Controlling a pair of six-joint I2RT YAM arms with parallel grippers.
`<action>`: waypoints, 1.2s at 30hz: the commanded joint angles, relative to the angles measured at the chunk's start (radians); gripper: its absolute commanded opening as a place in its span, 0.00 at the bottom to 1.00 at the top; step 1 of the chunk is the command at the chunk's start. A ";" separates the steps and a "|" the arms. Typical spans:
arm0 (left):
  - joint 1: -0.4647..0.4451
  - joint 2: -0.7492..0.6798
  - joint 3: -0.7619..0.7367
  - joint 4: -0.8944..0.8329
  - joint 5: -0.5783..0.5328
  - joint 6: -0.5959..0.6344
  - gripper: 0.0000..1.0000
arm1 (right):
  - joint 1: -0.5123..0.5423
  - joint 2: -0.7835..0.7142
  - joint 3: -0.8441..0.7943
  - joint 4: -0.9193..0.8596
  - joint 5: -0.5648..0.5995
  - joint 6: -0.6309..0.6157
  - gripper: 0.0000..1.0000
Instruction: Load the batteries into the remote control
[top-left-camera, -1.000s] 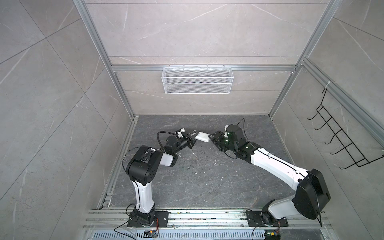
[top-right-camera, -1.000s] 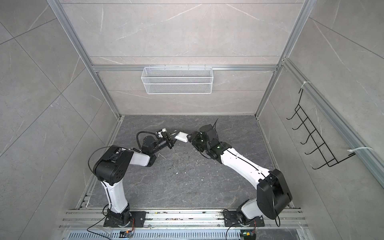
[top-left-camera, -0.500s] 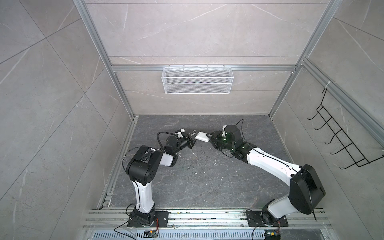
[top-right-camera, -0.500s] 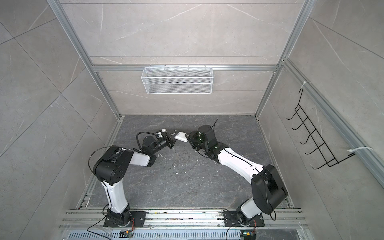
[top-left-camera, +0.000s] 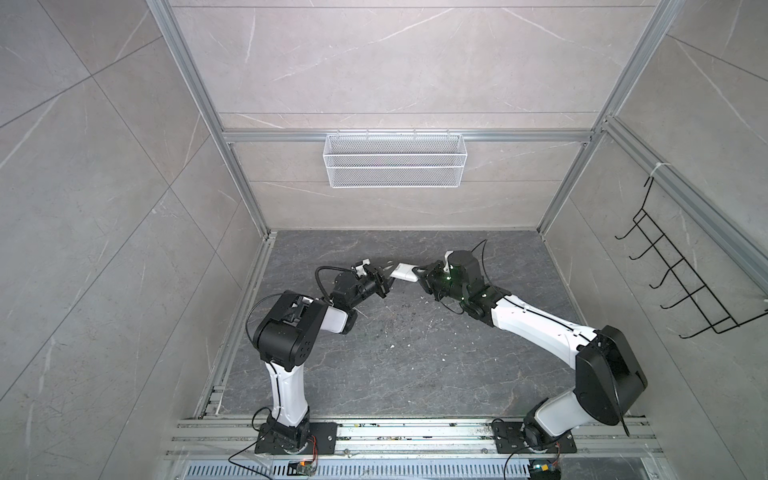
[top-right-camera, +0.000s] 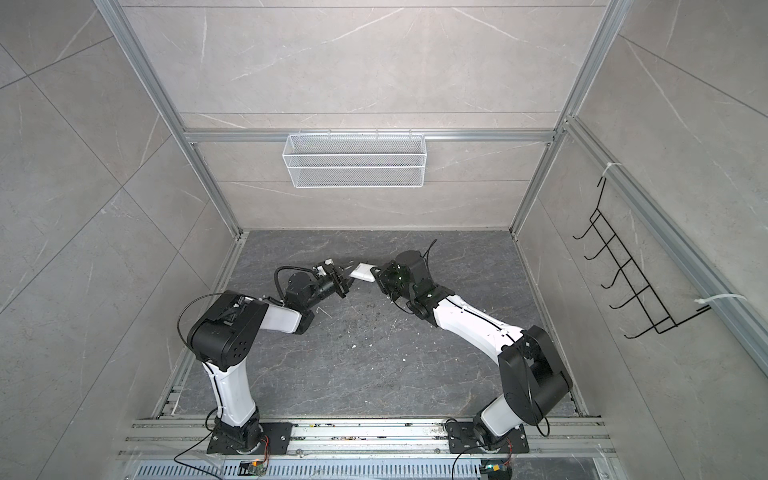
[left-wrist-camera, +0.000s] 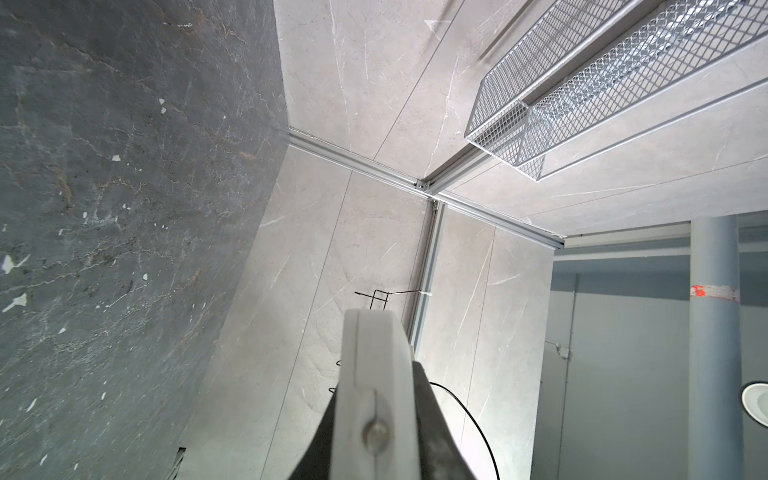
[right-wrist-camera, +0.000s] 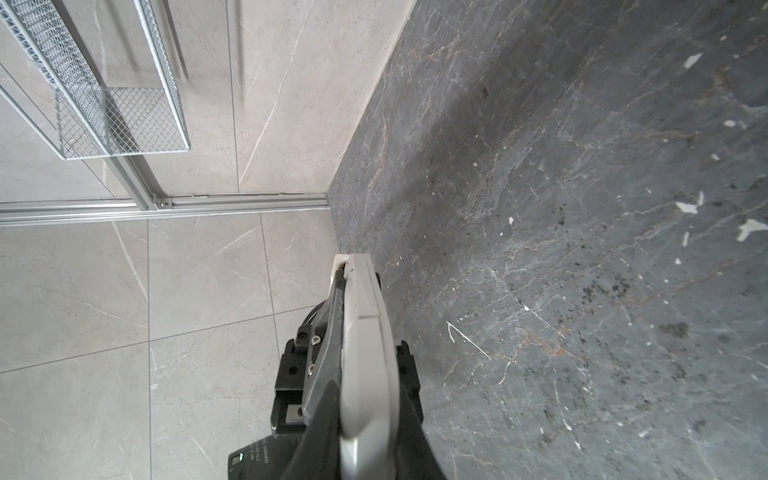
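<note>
The dark fingers (right-wrist-camera: 330, 353) of the right gripper (top-left-camera: 420, 276) lie pressed against the two broad faces of the white oblong plastic remote control (right-wrist-camera: 365, 332), which the right wrist view shows edge-on between them. This gripper looks clamped on the handset's right end. The left gripper (top-left-camera: 388, 276) is clenched on the opposite, left end, and its dark fingers (left-wrist-camera: 428, 415) flank the same white casing (left-wrist-camera: 370, 353).

In both top views the remote control (top-right-camera: 361, 271) bridges the two grippers, roughly level and raised off the dark grey veined stone floor (top-left-camera: 395, 374), far of centre. Pinching it at both ends would keep the body from twisting. I judge this to be a handover, or bracing so the battery bay can be reached. Which face is up is too small to tell. A seam crosses the casing in the right wrist view and may be the cover's edge. The small dark batteries show in no view, so loading seems not yet begun.

Both wrists are rolled onto their sides, so the jaws close from above and below. The left arm rises from its near-left base, bends sharply at the black elbow and runs low towards the far right. The right arm leans from its near-right base in a long white sweep to the far left and meets it head-on. The white wire mesh basket (top-left-camera: 395, 166) on the far wall hangs well apart.
</note>
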 joint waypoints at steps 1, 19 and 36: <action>-0.014 -0.050 0.051 0.088 -0.011 -0.031 0.00 | 0.014 0.005 -0.033 -0.047 0.013 -0.023 0.11; -0.017 -0.065 0.068 0.088 0.010 0.026 0.00 | 0.012 -0.066 0.019 -0.169 0.007 -0.058 0.42; 0.007 -0.005 0.099 0.086 0.074 0.155 0.00 | 0.001 -0.165 0.150 -0.550 0.130 -0.401 0.49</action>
